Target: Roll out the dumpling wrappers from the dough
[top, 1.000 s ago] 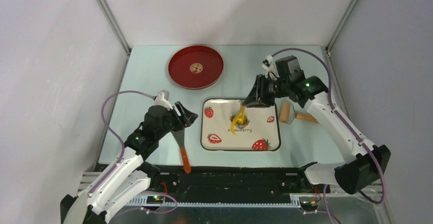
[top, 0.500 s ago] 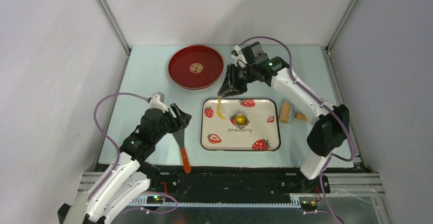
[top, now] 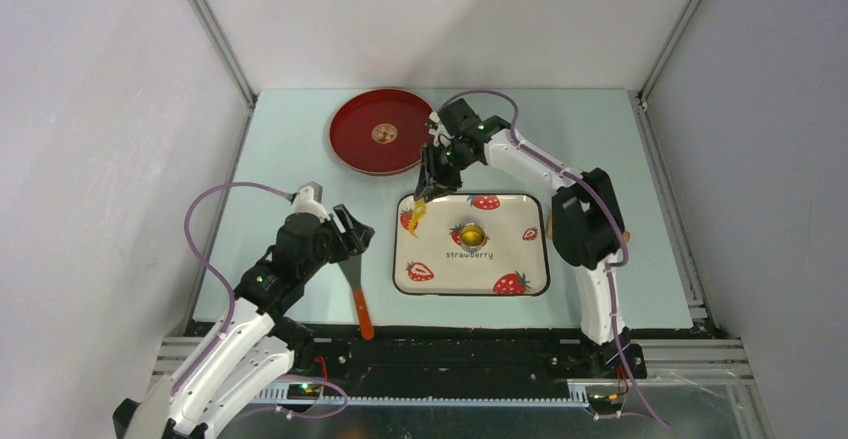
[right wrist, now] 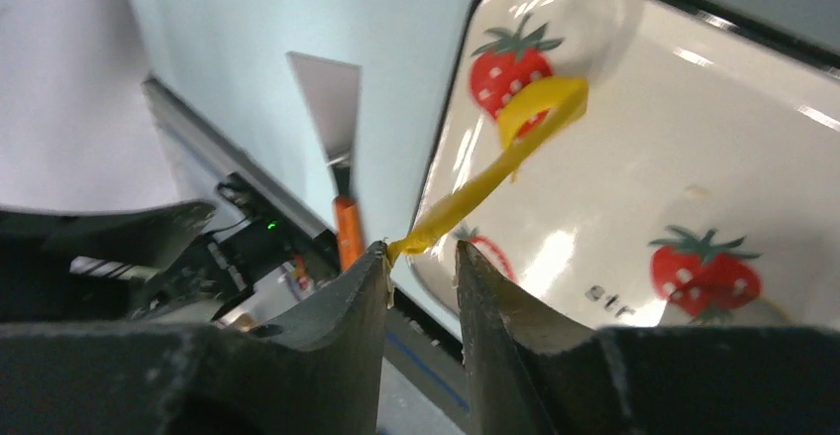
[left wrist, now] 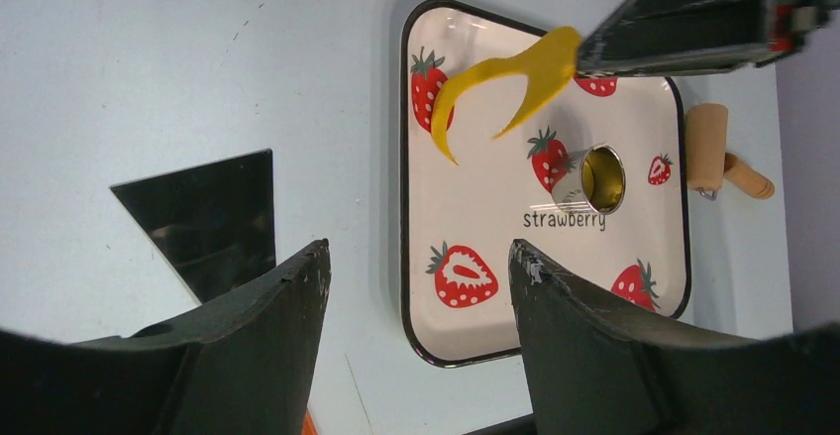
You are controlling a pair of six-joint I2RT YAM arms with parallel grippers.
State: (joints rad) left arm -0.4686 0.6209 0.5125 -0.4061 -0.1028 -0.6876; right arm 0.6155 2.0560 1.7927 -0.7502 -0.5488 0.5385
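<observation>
The pale tabletop (top: 290, 159) carries a white tray (top: 470, 271) printed with strawberries. The left pincer (left wrist: 416, 257) hovers over the tabletop to the left of the tray, spread wide and holding nothing. One end of the dough (left wrist: 495, 68) sticks to one finger of the right pincer, which is opening. The dough is a thin, bright yellow, curved strip with a forked end, hanging over the tray's far-left corner.

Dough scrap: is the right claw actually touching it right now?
Touching. In the right wrist view, the thin end of the dough scrap sits against the inner tip of one finger of the right claw, with no gap between them.
</observation>
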